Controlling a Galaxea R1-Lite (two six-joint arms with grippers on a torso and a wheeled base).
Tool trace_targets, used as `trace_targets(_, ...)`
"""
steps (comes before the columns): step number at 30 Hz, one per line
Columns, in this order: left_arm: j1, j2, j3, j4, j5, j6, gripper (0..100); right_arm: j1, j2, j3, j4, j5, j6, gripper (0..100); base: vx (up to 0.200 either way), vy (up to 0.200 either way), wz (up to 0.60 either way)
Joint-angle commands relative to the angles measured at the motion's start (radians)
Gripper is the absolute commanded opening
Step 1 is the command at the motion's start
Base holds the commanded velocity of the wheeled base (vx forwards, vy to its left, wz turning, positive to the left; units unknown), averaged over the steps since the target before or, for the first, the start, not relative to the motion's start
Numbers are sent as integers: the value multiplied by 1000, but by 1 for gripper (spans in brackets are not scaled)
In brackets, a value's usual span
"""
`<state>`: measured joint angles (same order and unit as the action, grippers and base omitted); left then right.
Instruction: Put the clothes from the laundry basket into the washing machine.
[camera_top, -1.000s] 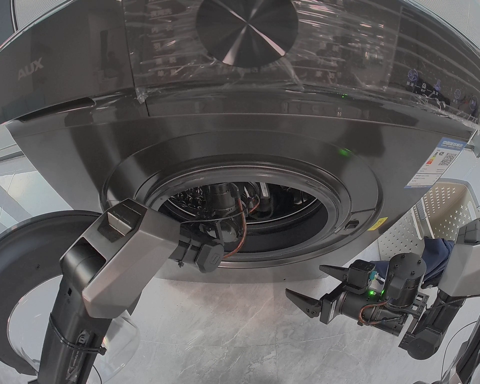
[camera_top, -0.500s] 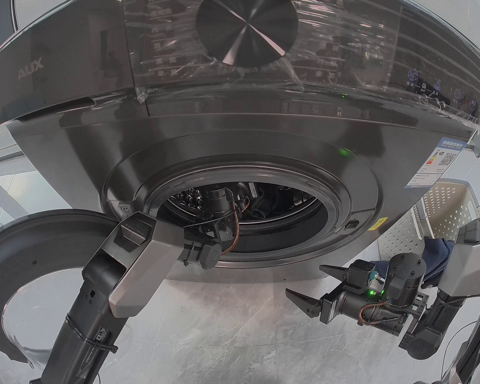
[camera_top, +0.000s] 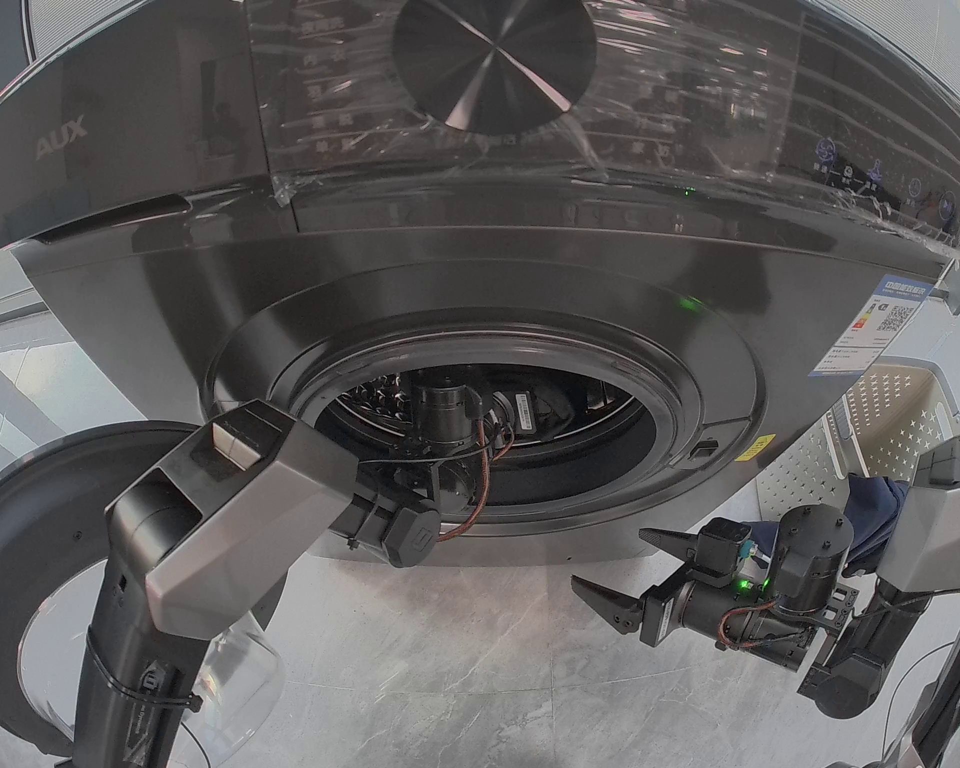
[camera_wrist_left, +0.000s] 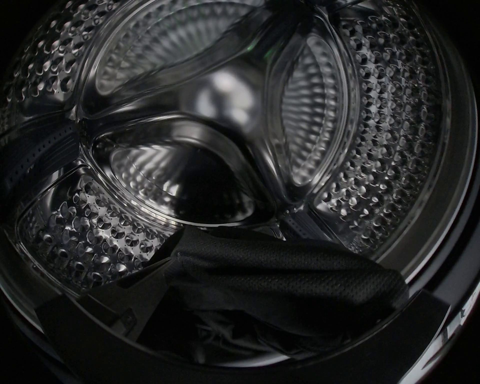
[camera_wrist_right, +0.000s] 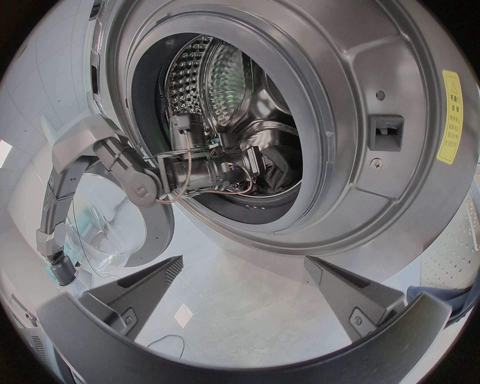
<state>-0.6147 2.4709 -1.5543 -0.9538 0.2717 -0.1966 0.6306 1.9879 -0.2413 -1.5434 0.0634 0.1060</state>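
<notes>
Left tool (camera_wrist_right: 260, 162): poked through the door opening into the dimpled steel drum (camera_wrist_left: 380, 125). Jaws look apart, with a black mesh cloth (camera_wrist_left: 280, 280) slumped across them, not pinched as far as I can tell.
Right tool (camera_top: 612, 562): spread wide, holding nothing, hanging over the pale stone floor (camera_top: 480, 660) just below the opening.
Machine: dark grey front-loading washing machine (camera_top: 500, 280), round glass door (camera_top: 60, 500) swung out on the left.
Basket: white perforated plastic laundry basket (camera_top: 900, 400) off to the right, dark blue garment (camera_top: 875, 510) at it.
Progress: partway I'd say. The black piece is in, the blue one is left to fetch.
</notes>
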Motion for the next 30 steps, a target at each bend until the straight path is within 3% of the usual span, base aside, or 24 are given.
trace_targets(1,-25,-139,135,35,-12,3,100,0,-8,2,0,1,0,100,0,0,0)
trace_targets(14,-31,-228,408,40,-22,60,100,1,-9,0,0,1,0,100,0,0,0)
trace_targets(24,-46,-294,539,43,-85,98,100,1,-8,-1,0,1,0,100,0,0,0)
trace_targets(30,-59,-296,522,-8,-128,95,100,1,-6,-4,0,1,0,100,0,0,0)
